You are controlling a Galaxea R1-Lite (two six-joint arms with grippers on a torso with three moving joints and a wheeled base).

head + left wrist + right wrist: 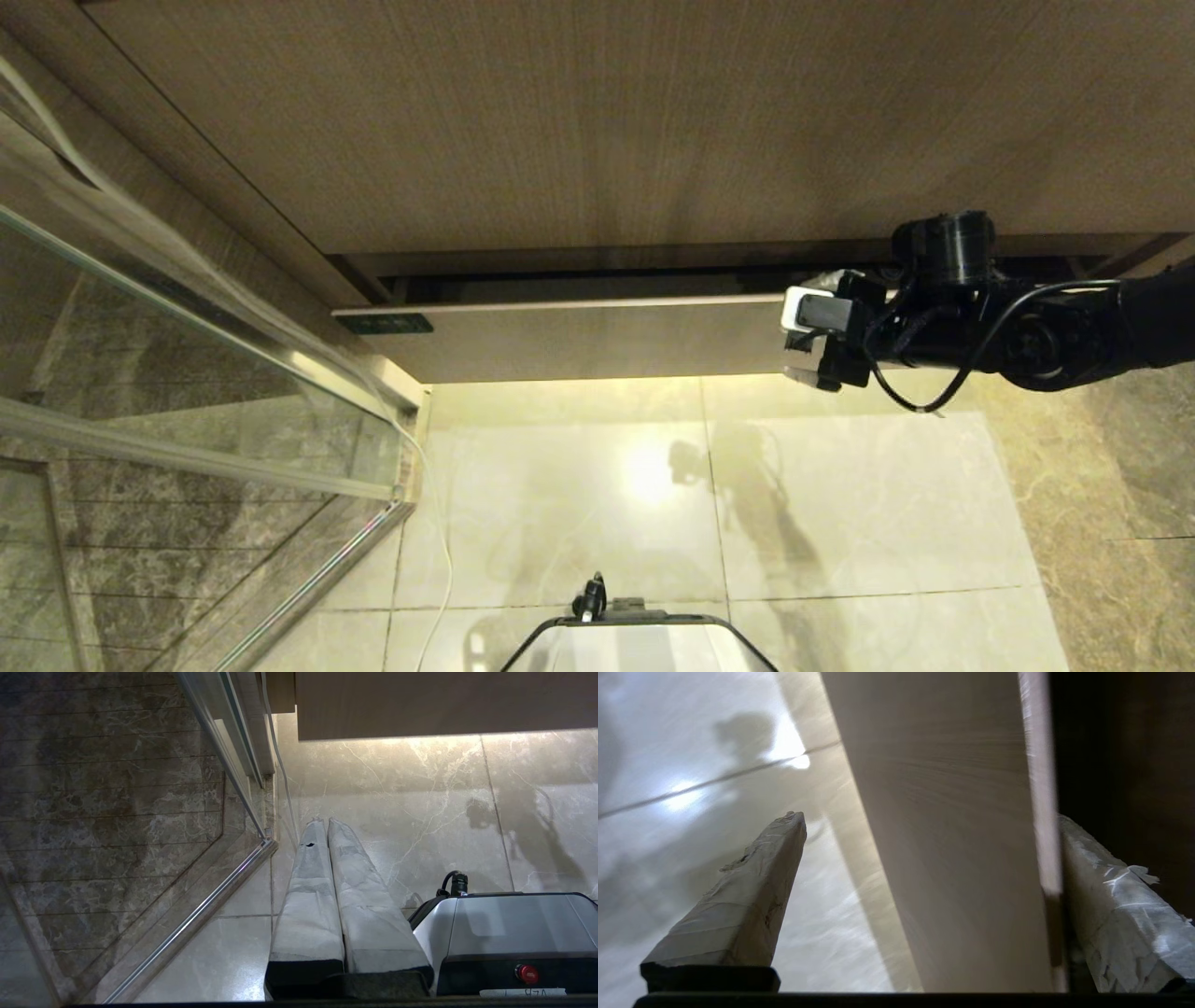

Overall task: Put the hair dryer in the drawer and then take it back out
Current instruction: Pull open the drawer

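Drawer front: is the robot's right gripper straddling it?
Yes: the right gripper has one finger outside the drawer front and one behind it.

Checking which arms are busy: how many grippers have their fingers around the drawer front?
1. The right gripper straddles the drawer front near its right end, fingers open. The left gripper hangs shut over the floor tiles, away from it.

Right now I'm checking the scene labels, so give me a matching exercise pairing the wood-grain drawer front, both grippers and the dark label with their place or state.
Things:
1. light wood-grain drawer
2. right gripper
3. left gripper
4. small dark label

States:
A. fingers pressed together, above the pale marble floor
B. slightly pulled out
C. on the drawer front's left corner
D. open, straddling the drawer front's top edge

Pairs: 1-B, 2-D, 3-A, 4-C
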